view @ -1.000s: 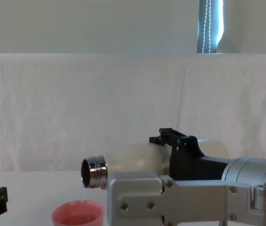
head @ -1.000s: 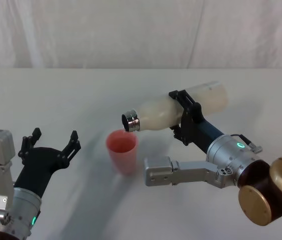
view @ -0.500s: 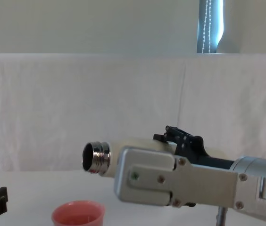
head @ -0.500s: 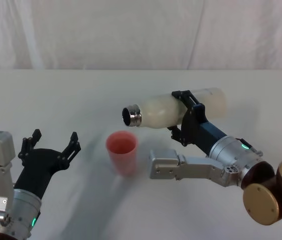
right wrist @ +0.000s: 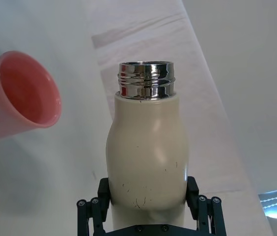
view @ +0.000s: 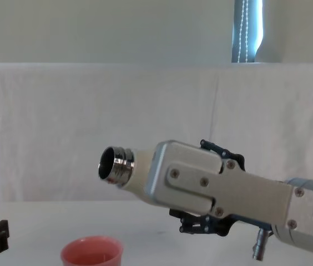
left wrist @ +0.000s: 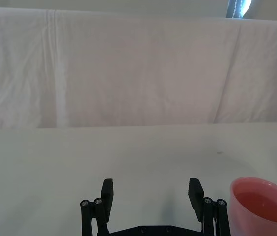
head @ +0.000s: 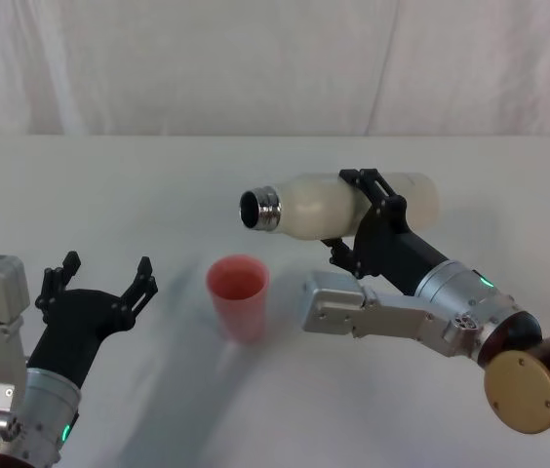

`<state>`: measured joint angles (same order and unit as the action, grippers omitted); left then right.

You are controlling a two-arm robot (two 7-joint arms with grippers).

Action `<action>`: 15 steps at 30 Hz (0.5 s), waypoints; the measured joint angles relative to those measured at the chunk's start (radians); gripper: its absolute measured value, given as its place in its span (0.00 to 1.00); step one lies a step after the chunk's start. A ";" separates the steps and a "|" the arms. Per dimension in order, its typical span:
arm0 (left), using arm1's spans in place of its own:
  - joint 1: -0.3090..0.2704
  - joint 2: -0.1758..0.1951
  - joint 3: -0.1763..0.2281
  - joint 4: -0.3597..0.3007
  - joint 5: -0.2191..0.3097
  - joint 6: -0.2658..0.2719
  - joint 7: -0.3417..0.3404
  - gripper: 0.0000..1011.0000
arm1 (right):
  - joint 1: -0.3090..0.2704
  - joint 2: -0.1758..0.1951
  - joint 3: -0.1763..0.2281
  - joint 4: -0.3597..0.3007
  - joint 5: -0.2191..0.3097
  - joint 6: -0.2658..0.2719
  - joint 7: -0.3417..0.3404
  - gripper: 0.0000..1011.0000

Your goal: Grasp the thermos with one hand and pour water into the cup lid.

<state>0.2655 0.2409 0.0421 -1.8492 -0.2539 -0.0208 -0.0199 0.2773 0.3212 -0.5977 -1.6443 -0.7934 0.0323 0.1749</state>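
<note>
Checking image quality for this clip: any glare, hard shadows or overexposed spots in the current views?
Right wrist view: bright reflections on the shiny threaded chrome neck of the cream-white cylindrical thermos. Head view: the small salmon-pink cup lid casts a soft shadow on the white table. Chest view: a bright window strip at the top is overexposed.

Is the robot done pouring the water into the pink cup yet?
Nearly. The cup lid already has water in it, so pouring looks done. The right gripper is shut on the thermos, held in the air on its side with no stream at its chrome neck. The left gripper hovers open beside the cup lid. Left to do, probably: standing the thermos back on the table.
</note>
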 joint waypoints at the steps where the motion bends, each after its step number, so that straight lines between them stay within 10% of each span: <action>1: 0.000 0.000 0.000 0.000 0.000 0.000 0.000 0.99 | -0.003 -0.001 0.005 -0.001 0.009 -0.002 -0.001 0.94; 15: 0.000 0.000 0.000 0.000 0.000 0.000 0.000 0.99 | -0.026 -0.024 0.048 -0.001 0.112 -0.040 -0.010 0.94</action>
<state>0.2655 0.2410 0.0421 -1.8492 -0.2539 -0.0208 -0.0198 0.2514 0.2974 -0.5496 -1.6449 -0.6816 -0.0075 0.1647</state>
